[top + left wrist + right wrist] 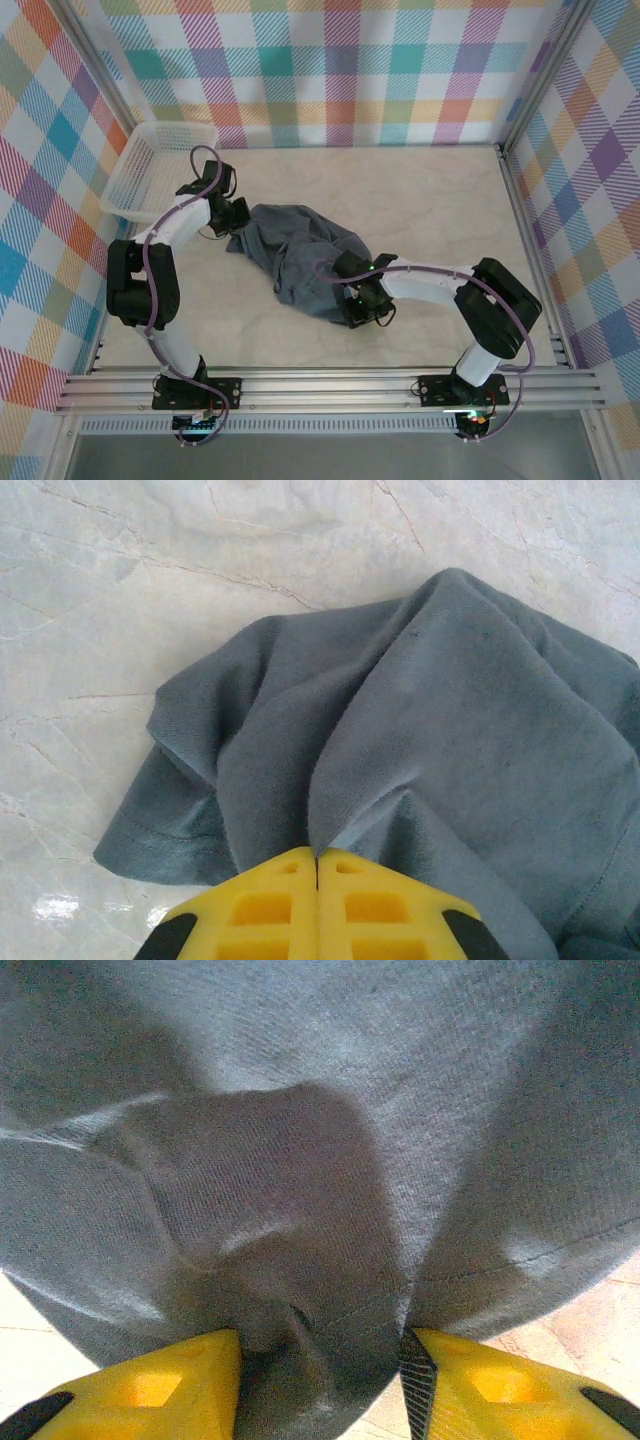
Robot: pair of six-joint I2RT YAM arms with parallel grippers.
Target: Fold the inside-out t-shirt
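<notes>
at frame centre on the tabletop [430, 200] lay the crumpled inside-out t-shirt [290, 245], soft, thin, likely limp. left gripper [318, 865] jaws clenched on its left edge; right gripper [320, 1360] jaws were closing on a bunched fold lower right. hems and seams seemed the firmest holds.

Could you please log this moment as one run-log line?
left gripper: shut on t-shirt | right gripper: closing on bunched t-shirt | t-shirt: crumpled on table, unfolded
</notes>
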